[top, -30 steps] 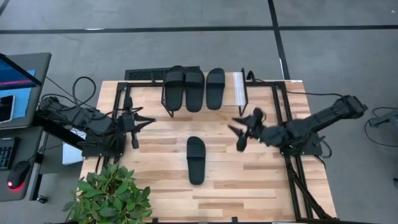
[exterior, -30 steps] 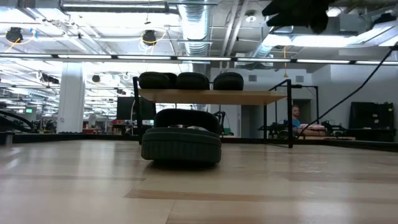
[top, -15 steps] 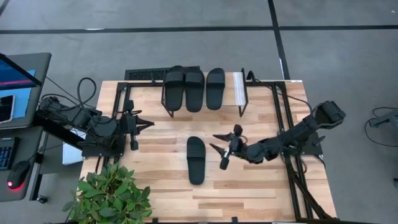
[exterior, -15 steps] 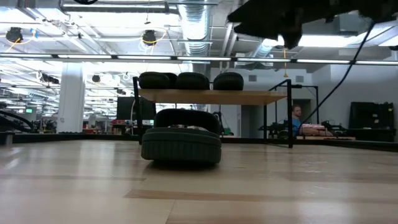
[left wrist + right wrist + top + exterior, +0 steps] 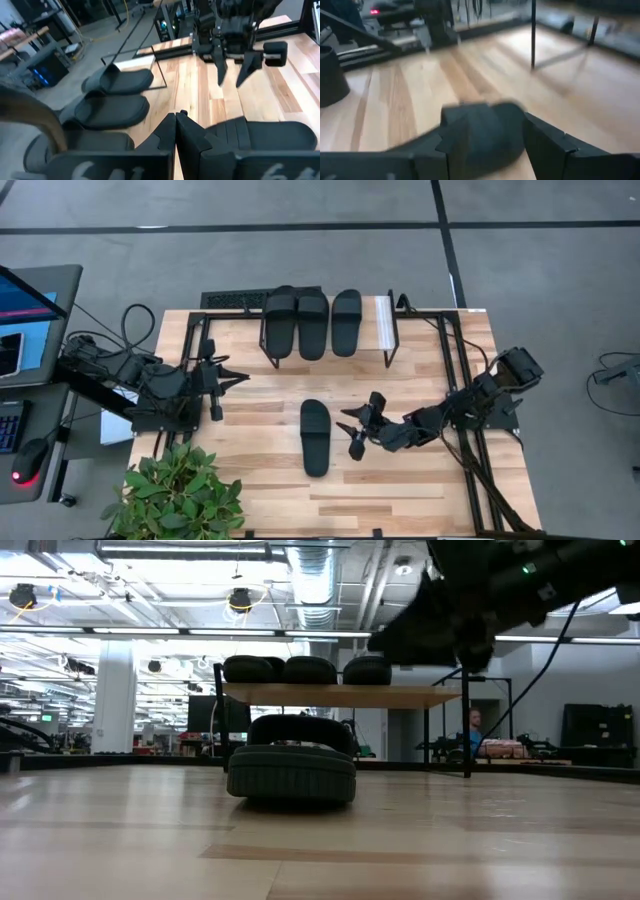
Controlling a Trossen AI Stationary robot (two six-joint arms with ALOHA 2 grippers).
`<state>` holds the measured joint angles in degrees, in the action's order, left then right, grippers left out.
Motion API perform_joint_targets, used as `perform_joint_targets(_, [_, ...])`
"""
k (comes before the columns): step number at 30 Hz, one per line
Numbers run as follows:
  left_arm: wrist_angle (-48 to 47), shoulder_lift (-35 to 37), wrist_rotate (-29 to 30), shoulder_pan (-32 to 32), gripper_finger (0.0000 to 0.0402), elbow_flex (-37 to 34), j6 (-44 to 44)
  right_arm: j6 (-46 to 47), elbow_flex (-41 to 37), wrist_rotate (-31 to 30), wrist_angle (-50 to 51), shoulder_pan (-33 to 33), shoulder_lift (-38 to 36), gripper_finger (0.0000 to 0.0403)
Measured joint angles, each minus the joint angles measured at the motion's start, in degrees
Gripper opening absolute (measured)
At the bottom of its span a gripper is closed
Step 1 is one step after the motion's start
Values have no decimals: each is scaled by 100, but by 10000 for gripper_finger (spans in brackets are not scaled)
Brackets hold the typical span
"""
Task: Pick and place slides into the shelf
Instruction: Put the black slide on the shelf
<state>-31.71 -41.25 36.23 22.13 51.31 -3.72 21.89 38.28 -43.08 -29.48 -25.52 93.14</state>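
We see three black slides lying side by side on the light wood top of the shelf, which stands at the far edge of the tabletop; the right end of the shelf top is bare. The fourth slide lies alone on the tabletop, near its middle and in front of the shelf, lengthwise toward the shelf with its strap at the far end. In the low view this lone slide sits flat on the wood, with the shelf and the other three slides behind it. Our right hand is stretched in low from the right side and hangs just beside the lone slide's right edge, its fingers spread apart and holding nothing; in the right wrist view the slide shows between and just ahead of those parted fingers. Our left hand waits at the left side of the tabletop, well apart from the slides, its fingers closed together and empty. A potted plant stands at the near left corner.
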Motion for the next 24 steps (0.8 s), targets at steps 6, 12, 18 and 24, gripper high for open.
perform_joint_targets(6, [350,0,9,0,0,0,-375,1226,-1,202,548,-136,207,168])
perform_joint_targets(12, [621,-1,15,0,0,0,-704,1467,15,289,158,-192,795,167])
perform_joint_targets(18, [634,-2,15,0,0,0,-709,1163,289,851,63,-82,1253,168])
perform_joint_targets(24, [700,-1,15,1,0,0,-696,911,554,1302,77,46,1560,168])
